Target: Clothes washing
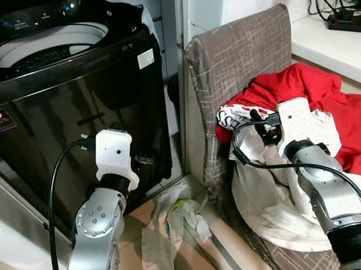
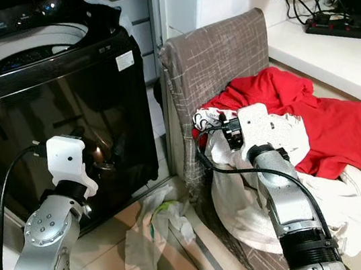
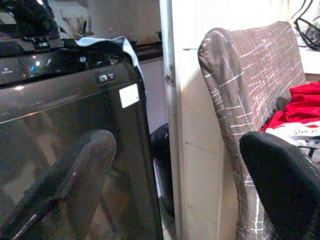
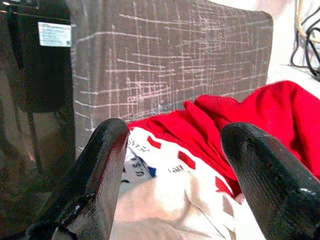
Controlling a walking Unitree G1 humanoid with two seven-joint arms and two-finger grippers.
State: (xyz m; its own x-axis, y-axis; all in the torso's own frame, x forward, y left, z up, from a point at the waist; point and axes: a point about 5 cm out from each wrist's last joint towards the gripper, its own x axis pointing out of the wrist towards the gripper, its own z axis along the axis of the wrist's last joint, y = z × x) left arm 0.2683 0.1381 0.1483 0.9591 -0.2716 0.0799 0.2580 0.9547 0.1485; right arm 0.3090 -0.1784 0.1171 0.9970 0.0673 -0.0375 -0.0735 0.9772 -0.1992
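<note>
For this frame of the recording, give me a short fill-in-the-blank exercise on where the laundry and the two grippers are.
1. The red garment lies on the ____ with the grey crosshatch cover.
2. The right gripper, fingers open, is over the ____ and white clothes.
3. A white cloth lies crumpled on the ____ beside the washing machine.
4. The left gripper is held in front of the washing machine, fingers ____.

Missing words: chair; red; floor; open

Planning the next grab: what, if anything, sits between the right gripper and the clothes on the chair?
Nothing visible. The right gripper hangs open directly over the white printed garment, with the red cloth garment just beyond on the grey fabric chair.
</note>
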